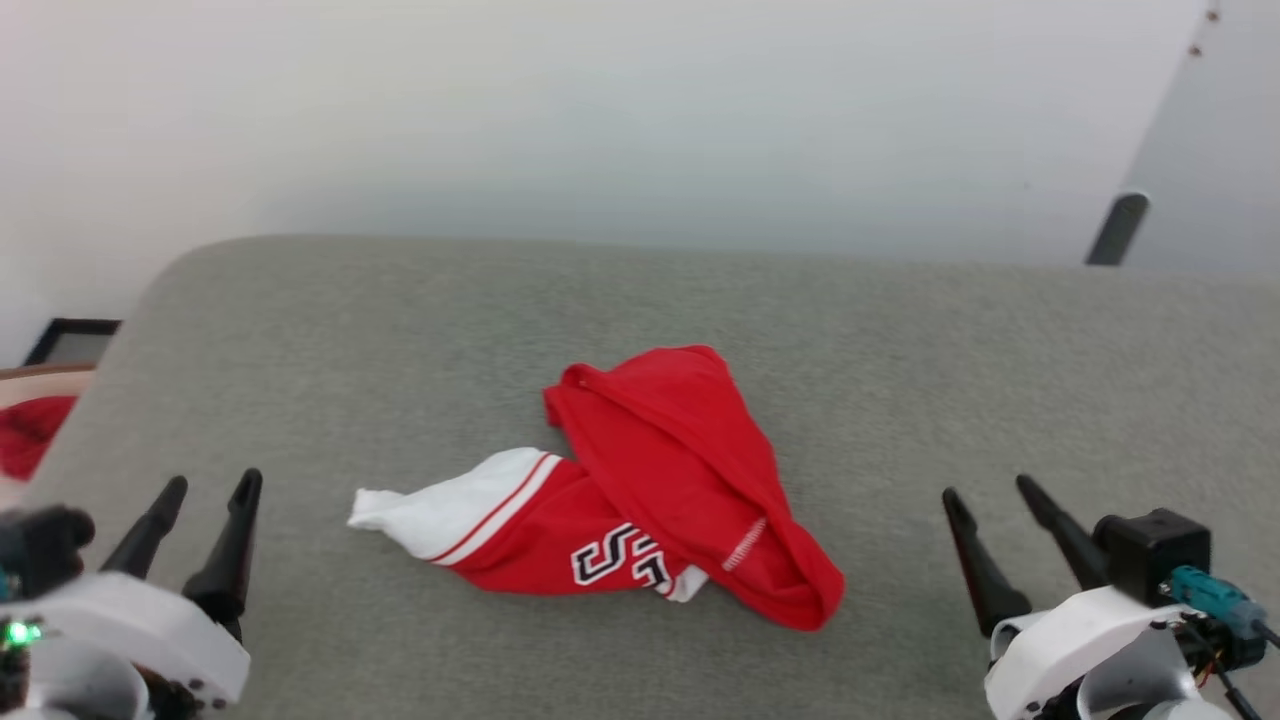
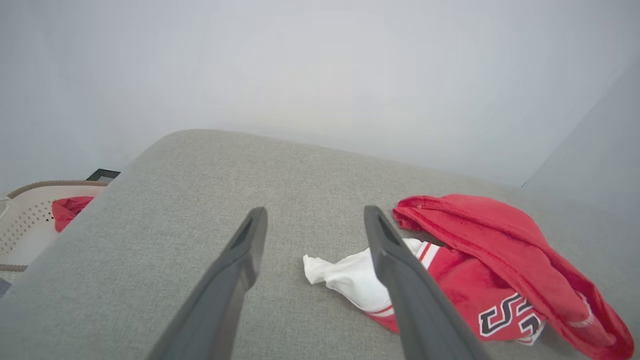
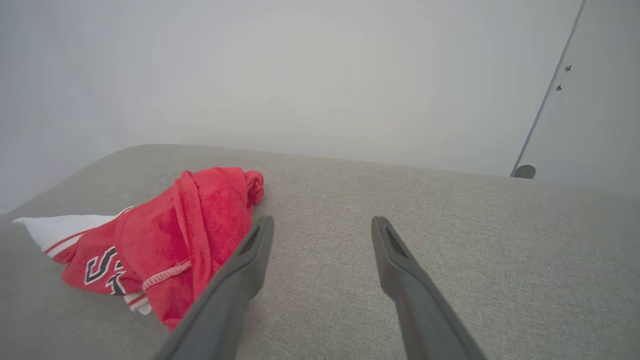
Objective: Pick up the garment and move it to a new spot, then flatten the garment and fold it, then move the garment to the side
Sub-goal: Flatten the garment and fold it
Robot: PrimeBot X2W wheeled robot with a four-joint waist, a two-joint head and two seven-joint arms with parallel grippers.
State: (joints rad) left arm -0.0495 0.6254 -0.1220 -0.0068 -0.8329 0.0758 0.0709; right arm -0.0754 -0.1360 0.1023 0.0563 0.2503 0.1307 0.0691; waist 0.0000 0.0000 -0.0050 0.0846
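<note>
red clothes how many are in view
2: the shirt lies mid grey cushion, and a bundle sits in the basket at far left; the basket may hide more.

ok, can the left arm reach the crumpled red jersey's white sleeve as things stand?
Probably yes: the left gripper is open; the white sleeve sticks out toward it, nothing between them on the grey cushion.

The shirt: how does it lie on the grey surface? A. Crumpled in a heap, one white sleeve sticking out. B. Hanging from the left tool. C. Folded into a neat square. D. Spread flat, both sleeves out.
A: the shirt lies bunched on the grey surface, one white sleeve poking out, apart from the open left tool.
</note>
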